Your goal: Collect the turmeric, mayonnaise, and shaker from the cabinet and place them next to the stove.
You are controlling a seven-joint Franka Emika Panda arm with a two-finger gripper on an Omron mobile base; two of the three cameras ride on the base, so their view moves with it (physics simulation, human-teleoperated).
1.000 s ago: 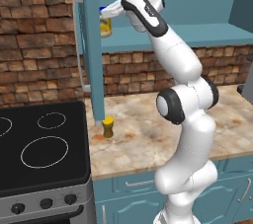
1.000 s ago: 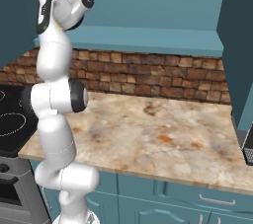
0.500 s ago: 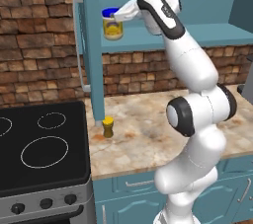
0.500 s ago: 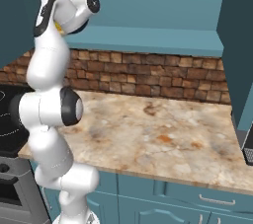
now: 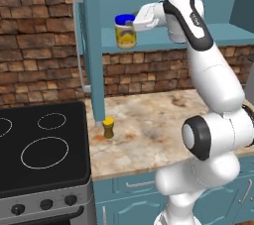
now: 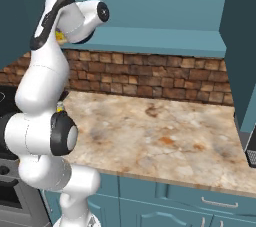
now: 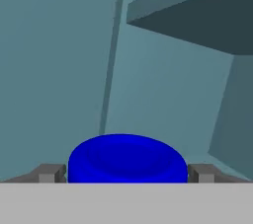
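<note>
The mayonnaise (image 5: 125, 31), a squat jar with a blue lid and yellow label, hangs at the front edge of the cabinet's (image 5: 94, 1) shelf. My gripper (image 5: 133, 23) is shut on it from the right. In the hand view the blue lid (image 7: 127, 159) sits tight between my gripper's (image 7: 126, 173) two fingertips. A sliver of the jar (image 6: 60, 35) peeks out behind the arm in the right base view. The turmeric (image 5: 108, 128) stands upright on the counter, just right of the stove (image 5: 44, 154). The shaker is mostly out of view.
The tall cabinet door (image 5: 92, 65) stands open between stove and counter, its pale handle (image 5: 79, 40) facing left. A marble counter (image 6: 160, 136) runs right below a brick wall (image 6: 140, 76). A dark appliance (image 6: 251, 151) sits at its far right edge.
The arm has swung right and the mayonnaise has travelled with the gripper, right and slightly down, out from the cabinet's left side. The turmeric has stayed put.
</note>
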